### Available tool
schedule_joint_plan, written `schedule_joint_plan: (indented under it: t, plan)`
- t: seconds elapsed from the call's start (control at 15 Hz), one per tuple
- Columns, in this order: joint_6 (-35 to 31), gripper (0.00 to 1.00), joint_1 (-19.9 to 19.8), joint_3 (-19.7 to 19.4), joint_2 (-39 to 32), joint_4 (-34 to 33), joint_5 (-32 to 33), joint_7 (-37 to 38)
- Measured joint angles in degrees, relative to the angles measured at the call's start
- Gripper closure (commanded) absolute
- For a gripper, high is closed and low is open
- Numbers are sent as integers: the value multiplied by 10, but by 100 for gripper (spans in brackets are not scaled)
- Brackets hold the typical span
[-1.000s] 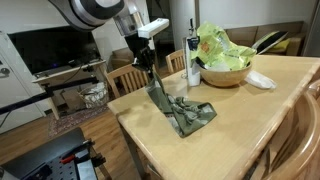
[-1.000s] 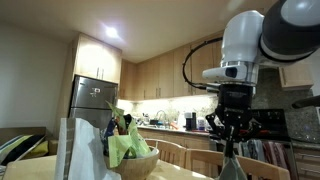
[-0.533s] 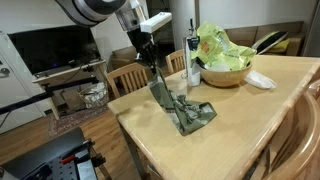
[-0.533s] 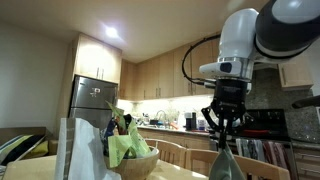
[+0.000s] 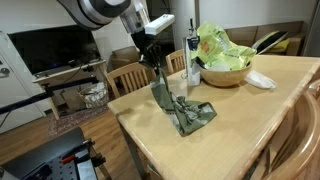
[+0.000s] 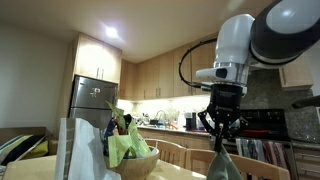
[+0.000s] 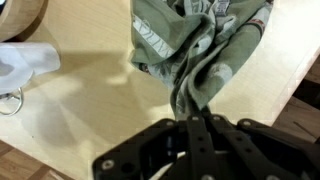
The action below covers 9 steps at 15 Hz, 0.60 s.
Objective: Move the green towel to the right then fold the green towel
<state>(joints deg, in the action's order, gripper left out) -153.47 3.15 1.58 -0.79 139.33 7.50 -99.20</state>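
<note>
Pincer (image 5: pixel 157 64) clamped on a corner of the green towel (image 5: pixel 185 112) hanging below, I judge the rightward carry is next.

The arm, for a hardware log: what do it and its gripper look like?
The arm has rounded white links with dark joint sections; a black cable loops beside it. The gripper is black, with slim jaws.

Wooden bowl (image 5: pixel 226 77) on the light wood table (image 5: pixel 270 115), heaped with lime-green crinkly material (image 5: pixel 220 45). White crumpled napkin (image 5: pixel 260 80) just beside the bowl. White bottle (image 5: pixel 192 60) on the bowl's opposite side. Wooden chair (image 5: pixel 128 78) at the table edge.
</note>
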Motion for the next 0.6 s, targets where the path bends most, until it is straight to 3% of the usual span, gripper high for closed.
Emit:
schedule_joint_plan:
  t: [0.27, 0.6]
  plan:
    - [-41, 98, -3, 0, -51, -27, 38, 32]
    - [-46, 99, -4, 0, -69, -40, 38, 32]
